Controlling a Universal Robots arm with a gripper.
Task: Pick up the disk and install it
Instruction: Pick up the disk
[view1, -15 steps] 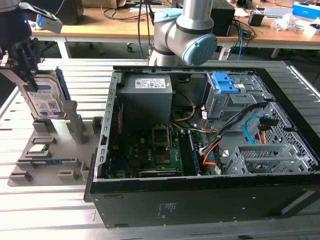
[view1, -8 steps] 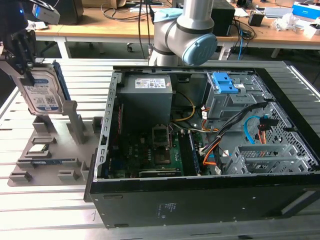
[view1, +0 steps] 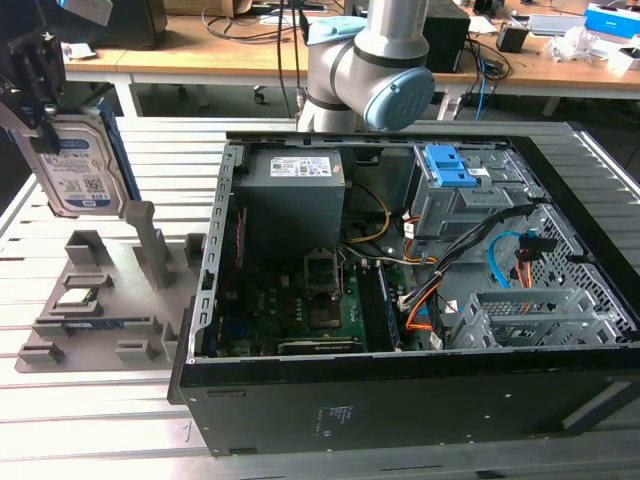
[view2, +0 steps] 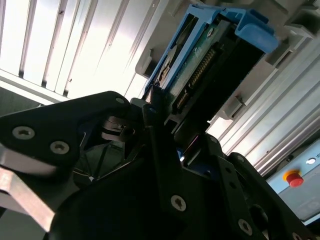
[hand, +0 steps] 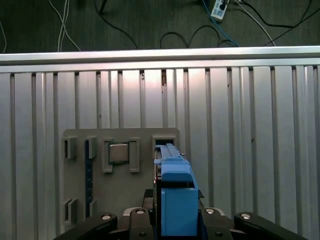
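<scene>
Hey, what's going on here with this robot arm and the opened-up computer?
The arm's tool is shut on the disk and holds it on edge in the air, above the grey parts holder at the exterior view's left. The open computer case lies beside the holder, towards the exterior view's right. The disk is lifted clear of the holder but is not yet inside the case.
</scene>
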